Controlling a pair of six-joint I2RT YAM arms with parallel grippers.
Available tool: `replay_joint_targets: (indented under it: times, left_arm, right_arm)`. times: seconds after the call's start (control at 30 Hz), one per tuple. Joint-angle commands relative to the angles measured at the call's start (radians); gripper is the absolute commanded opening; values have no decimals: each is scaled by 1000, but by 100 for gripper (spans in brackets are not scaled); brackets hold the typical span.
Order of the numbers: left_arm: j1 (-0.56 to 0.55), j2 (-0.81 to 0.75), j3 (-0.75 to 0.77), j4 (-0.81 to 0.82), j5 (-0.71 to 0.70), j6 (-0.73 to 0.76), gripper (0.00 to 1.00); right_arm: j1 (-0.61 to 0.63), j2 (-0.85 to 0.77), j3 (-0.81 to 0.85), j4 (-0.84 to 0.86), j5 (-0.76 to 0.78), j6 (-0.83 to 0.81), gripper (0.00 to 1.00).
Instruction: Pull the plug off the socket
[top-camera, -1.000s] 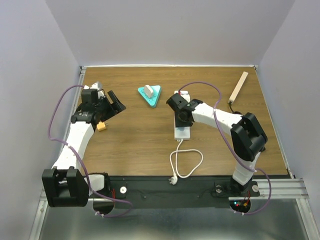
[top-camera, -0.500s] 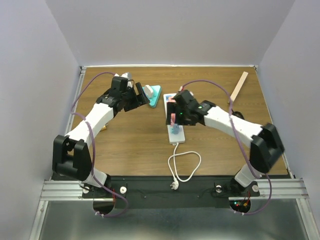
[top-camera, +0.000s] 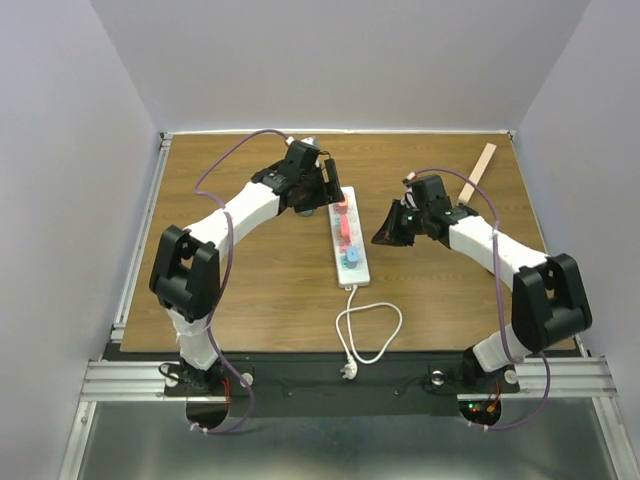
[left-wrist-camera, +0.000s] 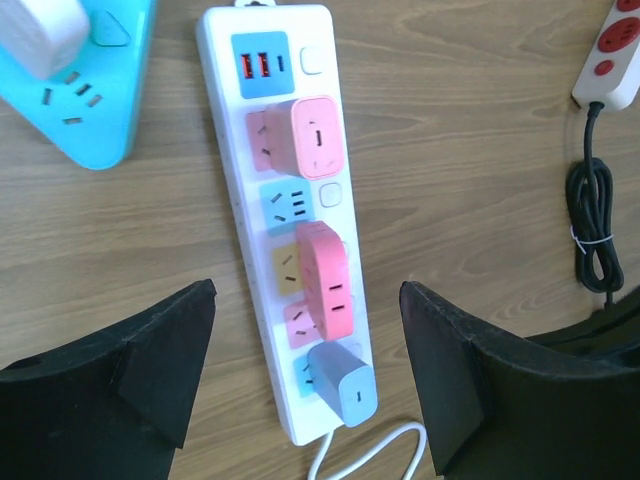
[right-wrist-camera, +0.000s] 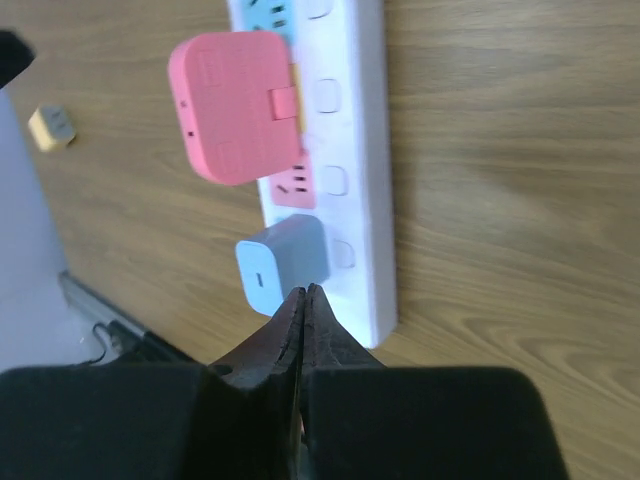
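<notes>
A white power strip (top-camera: 345, 238) lies in the middle of the table, with its cord looping toward the near edge. It carries two pink adapters (left-wrist-camera: 316, 137) (left-wrist-camera: 328, 280) and a grey-blue charger plug (left-wrist-camera: 345, 385) in the socket at the cord end. My left gripper (left-wrist-camera: 308, 300) hangs above the strip, open and empty, its fingers on either side of it. In the top view the left gripper (top-camera: 325, 190) is over the strip's far end. My right gripper (right-wrist-camera: 303, 292) is shut and empty, its tip just short of the charger (right-wrist-camera: 283, 260); it sits right of the strip (top-camera: 388, 232).
A blue triangular socket (left-wrist-camera: 80, 90) with a white plug (left-wrist-camera: 40, 25) lies left of the strip's far end. A second pale strip (top-camera: 477, 172) with a coiled black cable (left-wrist-camera: 595, 230) lies at the back right. A small yellowish piece (right-wrist-camera: 50, 127) lies well to the left of the strip.
My left arm swung from the table's left side to above the strip's far end. My right gripper came off the strip and now sits to its right. The strip shifted slightly.
</notes>
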Motion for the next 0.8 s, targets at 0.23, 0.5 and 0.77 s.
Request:
replay_joint_targets:
  times: [0.23, 0.5, 0.77]
  left_arm:
    - [-77, 172, 211, -182, -157, -18, 85]
    - [-113, 231, 257, -215, -134, 8, 79]
    - [-149, 276, 295, -226, -120, 9, 75]
  right_arm:
    - [-17, 219, 56, 256, -324, -23, 0]
    - [-20, 337, 65, 312, -365, -29, 0]
    - [-22, 393, 56, 363, -412, -19, 0]
